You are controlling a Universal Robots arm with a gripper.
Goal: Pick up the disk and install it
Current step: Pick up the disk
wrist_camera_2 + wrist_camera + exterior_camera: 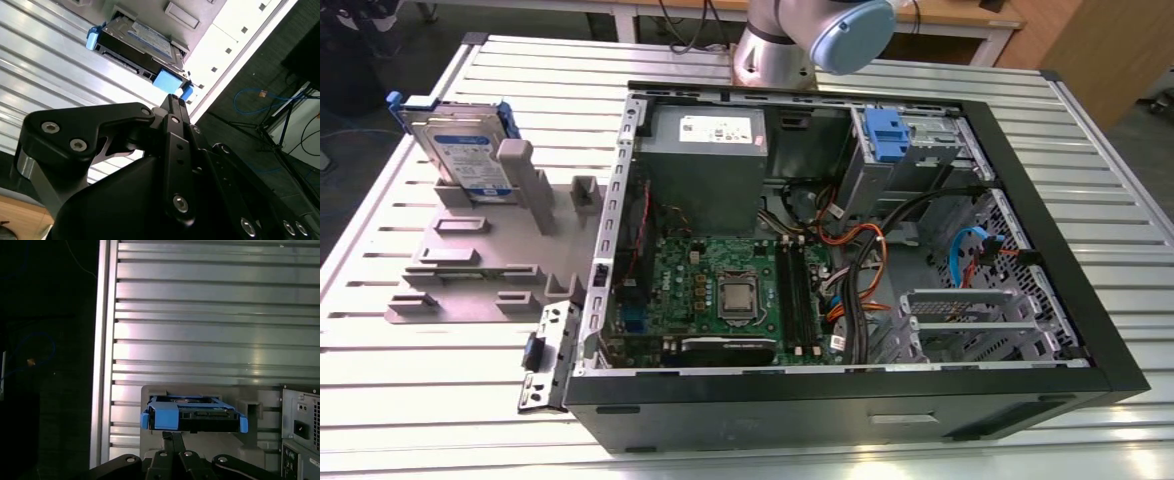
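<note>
Silver blue-railed hard drive [460, 150] stands in a grey plastic rack [467, 250]; pressed together, the empty jaws could topple it.

- The arm [769, 55] appears in the exterior view as a silver tube standing roughly upright and running out past the upper edge.
- A rounded pale-blue joint cap [851, 28] sits on the tube's side towards the exterior view's right.
- The claw [172, 100] is black and seen from behind in both wrist views.
- Its two fingers [176, 127] are drawn together, and their tips meet in one narrow point.
- Bolted linkage bars [75, 132] spread outward from the claw's body on either side of the closed fingers.
- In the first wrist view the joined tips stand up from the middle of the linkage.
</note>
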